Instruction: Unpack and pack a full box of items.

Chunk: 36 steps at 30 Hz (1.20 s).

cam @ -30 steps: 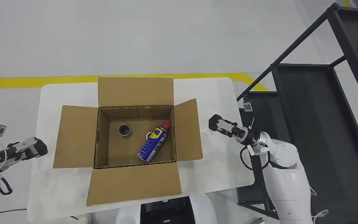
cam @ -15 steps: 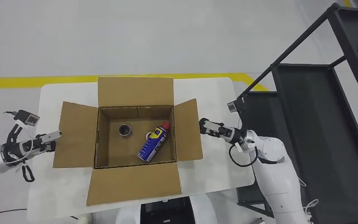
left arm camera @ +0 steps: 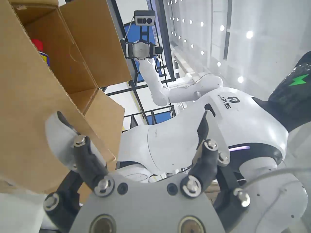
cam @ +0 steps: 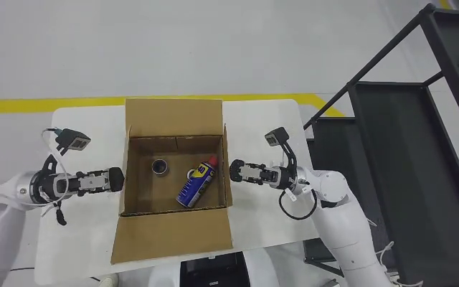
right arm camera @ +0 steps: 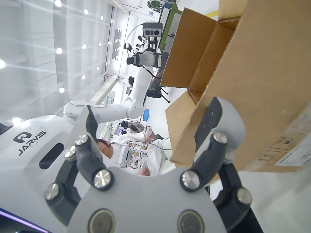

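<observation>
An open cardboard box stands in the middle of the white table. Inside lie a blue spray can with a red cap and a small dark round tin. Both side flaps stand upright. My left gripper is open against the outside of the left flap, one finger touching the cardboard. My right gripper is open against the right flap, with one finger on it. The can's red cap shows over the flap's edge.
The box's back flap and front flap lie spread flat. A black metal rack stands just right of the table. A yellow line runs along the floor behind the table. Bare tabletop lies on either side of the box.
Both arms have come inward from the table's sides to the box. The two side flaps, flat before, now stand upright against the grippers.
</observation>
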Motion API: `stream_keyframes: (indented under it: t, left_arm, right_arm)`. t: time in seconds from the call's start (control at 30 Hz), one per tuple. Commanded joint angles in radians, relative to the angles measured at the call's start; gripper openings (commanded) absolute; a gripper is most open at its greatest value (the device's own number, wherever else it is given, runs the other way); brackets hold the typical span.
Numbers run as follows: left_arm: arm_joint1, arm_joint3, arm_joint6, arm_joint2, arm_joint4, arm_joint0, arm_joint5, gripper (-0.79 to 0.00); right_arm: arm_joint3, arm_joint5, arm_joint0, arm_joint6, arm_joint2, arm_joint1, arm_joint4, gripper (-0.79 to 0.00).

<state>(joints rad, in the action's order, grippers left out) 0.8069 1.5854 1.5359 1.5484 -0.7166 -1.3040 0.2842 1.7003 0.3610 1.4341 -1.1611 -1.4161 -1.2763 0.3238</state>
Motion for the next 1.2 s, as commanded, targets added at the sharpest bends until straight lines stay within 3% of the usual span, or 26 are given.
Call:
stream_keyframes:
  t: [0.0,0.2,0.4,0.73,1.17]
  left_arm:
    - [0.000,-0.017,0.000,-0.060,0.007,0.039,0.000,0.000]
    - [-0.001,-0.062,0.000,-0.185,0.057,0.129,0.000,0.000]
    - [-0.003,-0.096,0.000,-0.260,0.170,0.194,0.000,0.000]
    - [0.002,-0.122,-0.023,-0.334,0.258,0.226,0.023,0.000]
    - [0.009,-0.136,-0.035,-0.391,0.327,0.254,0.028,0.000]
  right_arm:
    - [-0.022,-0.003,-0.014,0.004,0.033,-0.001,-0.012,0.000]
    - [-0.133,-0.010,-0.071,0.044,0.140,-0.008,-0.072,0.000]
    - [-0.220,-0.003,-0.120,0.070,0.211,-0.013,-0.114,0.000]
    - [-0.190,-0.008,-0.149,0.097,0.273,-0.009,-0.219,0.000]
    - [-0.165,-0.097,-0.164,0.183,0.317,0.002,-0.381,0.000]
